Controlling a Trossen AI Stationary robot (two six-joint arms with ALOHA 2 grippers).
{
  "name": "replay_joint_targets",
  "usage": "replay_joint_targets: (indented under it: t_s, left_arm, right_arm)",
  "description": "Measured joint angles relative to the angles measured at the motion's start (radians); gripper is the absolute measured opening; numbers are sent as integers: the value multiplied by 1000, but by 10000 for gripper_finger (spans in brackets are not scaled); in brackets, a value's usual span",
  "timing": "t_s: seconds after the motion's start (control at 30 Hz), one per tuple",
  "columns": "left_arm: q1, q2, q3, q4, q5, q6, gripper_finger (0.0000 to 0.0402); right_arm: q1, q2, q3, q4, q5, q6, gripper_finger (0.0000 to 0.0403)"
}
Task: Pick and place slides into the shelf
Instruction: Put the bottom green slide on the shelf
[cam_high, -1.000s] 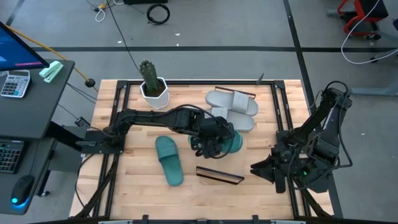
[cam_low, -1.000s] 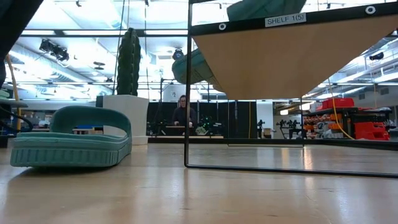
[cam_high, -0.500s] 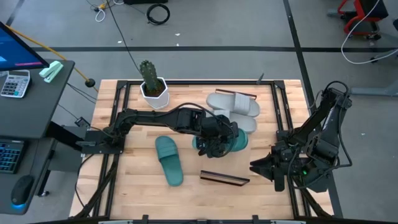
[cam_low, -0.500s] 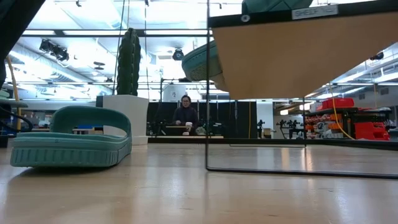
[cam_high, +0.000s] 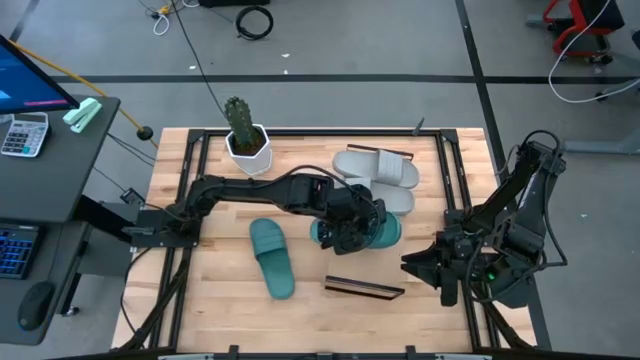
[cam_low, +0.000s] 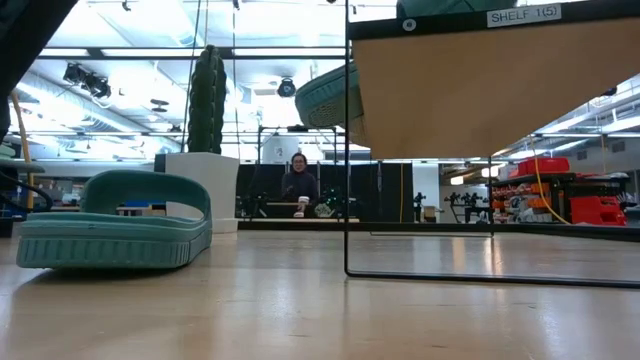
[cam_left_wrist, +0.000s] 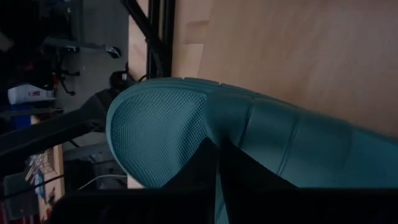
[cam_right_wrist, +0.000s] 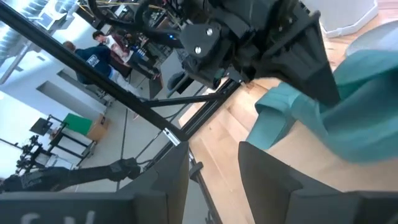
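My left gripper (cam_high: 352, 232) reaches over the table's middle and is shut on a teal slide (cam_high: 390, 232), held in the air. One end of that slide (cam_low: 328, 95) shows beside the shelf in the low view. A second teal slide (cam_high: 272, 258) lies sole down on the table, left of it. Two grey slides (cam_high: 372, 165) (cam_high: 392, 198) lie together at the far side. The shelf (cam_high: 365, 288) stands across the table's middle, its frame's bottom bar (cam_low: 480, 278) on the table. My right gripper (cam_high: 412, 268) hangs open just right of the shelf, with nothing between its fingers. My left gripper has the teal slide about its middle, by the strap (cam_left_wrist: 292, 143), which lies next to the textured face (cam_left_wrist: 155, 137). The gripper hides the exact place of contact. The fingers (cam_left_wrist: 214, 165) slant down from the table's left. The slide hangs tilted, clear of the table.
A cactus in a white pot (cam_high: 245, 140) stands at the far left of the table. Dark rails (cam_high: 452, 180) run along the table's sides. A person (cam_low: 298, 180) shows far back in the room. Bare wood lies between the resting teal slide and the shelf.
The held teal slide has swung a little toward the table's right edge as my left gripper tipped, still clear of the table. The shelf has shifted toward the right and near edges. What moves it does not show.
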Motion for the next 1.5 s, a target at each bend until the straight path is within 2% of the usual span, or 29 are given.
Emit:
replay_joint_targets:
  t_s: [0.33,0.53,0.87,1.17,1.33,1.5]
  left_arm:
    - [-4,69,0,71,13,-7,9]
    - [0,83,-1,156,12,-47,34]
    - [5,104,-1,184,13,-143,11]
    - [6,102,0,294,10,-228,68]
    - [6,101,0,319,-64,-248,109]
    - [6,81,-1,296,-262,-320,135]
  right_arm:
    - [-38,0,0,29,-8,-51,146]
    - [-40,0,0,37,-14,-68,146]
    - [-40,0,0,35,-15,-77,146]
    - [-40,0,0,35,-15,-86,146]
    - [-40,0,0,35,-15,-86,146]
    - [-39,0,0,35,-15,-93,146]
